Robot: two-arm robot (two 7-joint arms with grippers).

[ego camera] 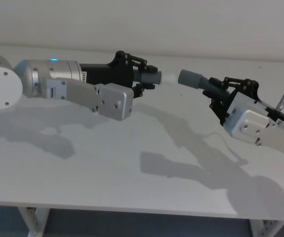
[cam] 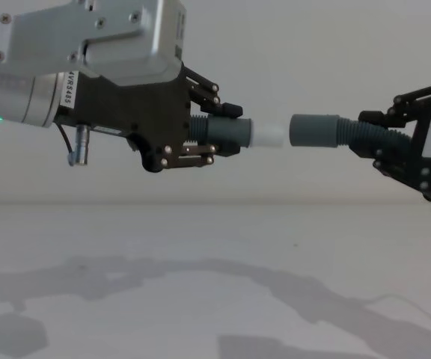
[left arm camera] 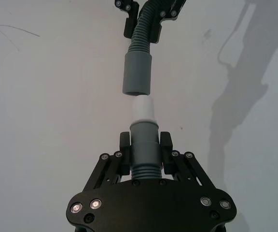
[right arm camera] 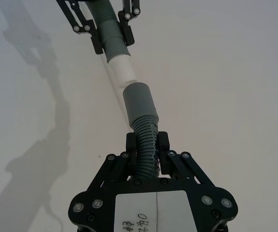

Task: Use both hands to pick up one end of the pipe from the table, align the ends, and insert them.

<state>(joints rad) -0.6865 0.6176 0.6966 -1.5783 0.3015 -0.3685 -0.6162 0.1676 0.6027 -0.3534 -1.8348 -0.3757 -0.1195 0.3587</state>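
The left end effector (cam: 214, 133) is clamped on the grey cuff of one pipe piece (cam: 227, 133), its white spigot tip (cam: 268, 135) projecting forward. The right end effector (cam: 380, 146) grips the ribbed section of the second pipe piece (cam: 354, 134). The socket cuff (cam: 313, 130) faces the spigot, just apart, both held above the table (ego camera: 132, 173).

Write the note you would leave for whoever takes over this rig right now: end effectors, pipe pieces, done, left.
Left end effector: shut on the spigot piece, white tip pointing right.
Right end effector: shut on the socket piece, its grey cuff facing the tip.
Both pieces are lifted above the table.
Done: pickup, rough alignment.
Left: close the small gap, correct the slight angle, insert.
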